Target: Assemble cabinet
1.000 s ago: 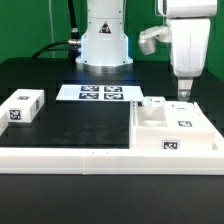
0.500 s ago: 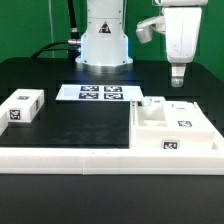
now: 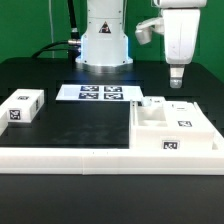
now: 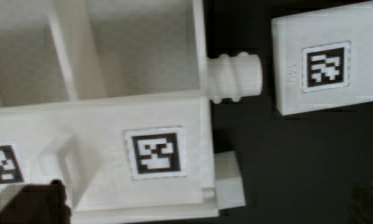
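Above the cabinet (image 3: 150, 140) (white, tagged) on the table (image 3: 90, 125), the tool (image 3: 177, 82) hangs released, grasping nothing.

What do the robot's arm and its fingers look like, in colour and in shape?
The arm is white and rounded, with a bluish patch on its base and black cables beside it. The gripper has a boxy white body and short grey fingers.

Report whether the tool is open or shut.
Open: the tool hangs clear above the cabinet, holding nothing; the wrist view shows only cabinet parts below, none gripped.
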Tool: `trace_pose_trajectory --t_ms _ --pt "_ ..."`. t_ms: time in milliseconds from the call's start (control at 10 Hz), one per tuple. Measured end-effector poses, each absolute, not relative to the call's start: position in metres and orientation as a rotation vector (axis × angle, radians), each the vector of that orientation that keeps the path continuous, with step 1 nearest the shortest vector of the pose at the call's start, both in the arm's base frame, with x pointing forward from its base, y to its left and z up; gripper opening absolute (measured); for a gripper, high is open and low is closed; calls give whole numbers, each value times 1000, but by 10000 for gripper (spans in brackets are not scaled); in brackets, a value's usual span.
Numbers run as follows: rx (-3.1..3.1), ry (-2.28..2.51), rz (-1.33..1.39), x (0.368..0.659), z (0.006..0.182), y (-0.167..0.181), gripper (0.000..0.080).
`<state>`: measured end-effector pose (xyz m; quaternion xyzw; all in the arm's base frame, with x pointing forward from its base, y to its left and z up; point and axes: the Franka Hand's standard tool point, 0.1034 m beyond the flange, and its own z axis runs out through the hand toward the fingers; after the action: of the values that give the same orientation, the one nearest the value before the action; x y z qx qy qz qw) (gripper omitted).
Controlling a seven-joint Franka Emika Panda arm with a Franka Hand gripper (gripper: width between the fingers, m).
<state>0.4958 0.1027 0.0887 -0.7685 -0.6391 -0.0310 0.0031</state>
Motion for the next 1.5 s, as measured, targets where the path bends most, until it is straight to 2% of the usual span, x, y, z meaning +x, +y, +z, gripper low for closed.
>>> trace_pose_trajectory --t_ms 500,1000,1500 --pt "-2379 -2015 -100 436 60 104 797" --pt "-2378 -2011 -88 437 60 103 797" --pt "-2313 -2052 -96 420 37 100 797"
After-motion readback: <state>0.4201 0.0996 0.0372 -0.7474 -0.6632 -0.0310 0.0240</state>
